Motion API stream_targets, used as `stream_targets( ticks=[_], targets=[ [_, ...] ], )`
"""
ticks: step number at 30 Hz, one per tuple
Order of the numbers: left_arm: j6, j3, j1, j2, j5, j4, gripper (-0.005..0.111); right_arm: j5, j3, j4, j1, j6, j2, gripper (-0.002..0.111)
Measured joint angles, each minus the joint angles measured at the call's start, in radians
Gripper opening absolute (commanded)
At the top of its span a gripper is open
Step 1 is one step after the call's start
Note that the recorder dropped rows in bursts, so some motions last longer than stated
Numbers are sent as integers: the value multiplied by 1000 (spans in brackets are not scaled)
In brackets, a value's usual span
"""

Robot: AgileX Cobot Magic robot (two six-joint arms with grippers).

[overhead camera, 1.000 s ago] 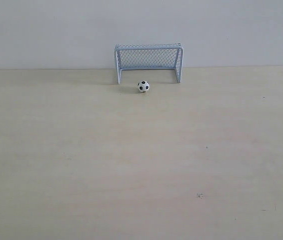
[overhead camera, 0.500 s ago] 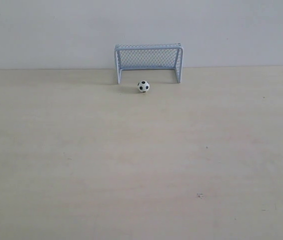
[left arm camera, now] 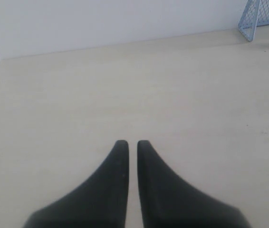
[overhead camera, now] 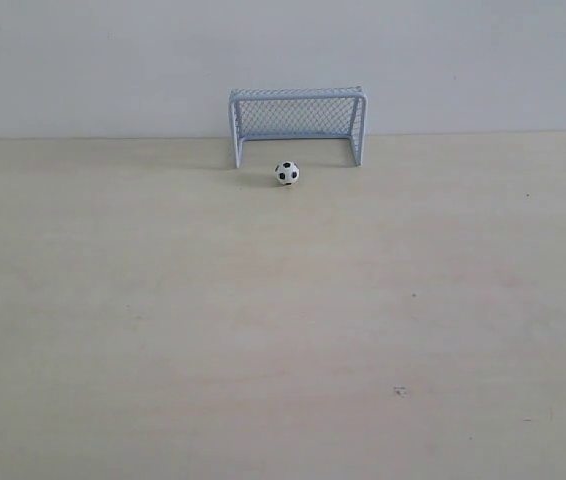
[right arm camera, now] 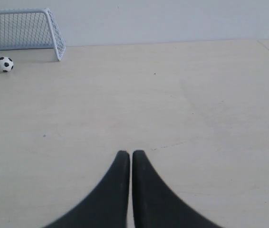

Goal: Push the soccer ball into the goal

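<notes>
Stillness marks this moment: set against the exterior views from half a second and a full second ago, we find nothing displaced. The soccer ball (overhead camera: 286, 173) rests on the pale table (overhead camera: 283, 330) at the same spot as before, just in front of the mouth of the goal (overhead camera: 298, 120) and a little left of its middle, outside the posts and not touching the frame. The goal stands upright at the far edge of the table, its back toward the white wall (overhead camera: 283, 50), and it too has not shifted. A dark speck (overhead camera: 400, 391) on the near right of the table sits where it did. Neither arm shows in the exterior view, now or earlier. From the wrist cameras we see the left gripper (left arm camera: 132, 142) above bare table with its jaws drawn together, only a thin sliver of table showing between them and nothing held; one post of the goal shows at the picture's edge, well apart from it. The right gripper (right arm camera: 127, 153) has its jaws clenched to what looks like a hairline slit, also empty, with the ball and goal well apart from it across open table.
</notes>
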Motion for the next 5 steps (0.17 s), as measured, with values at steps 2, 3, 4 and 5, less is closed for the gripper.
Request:
stream_targets(
  ticks=[2, 3, 4, 5],
  targets=[
    [0, 0, 0, 0, 0, 0, 6, 0, 0, 0, 0, 0, 0, 0],
    [0, 0, 0, 0, 0, 0, 6, 0, 0, 0, 0, 0, 0, 0],
    [0, 0, 0, 0, 0, 0, 6, 0, 0, 0, 0, 0, 0, 0],
    [0, 0, 0, 0, 0, 0, 6, 0, 0, 0, 0, 0, 0, 0]
  ],
)
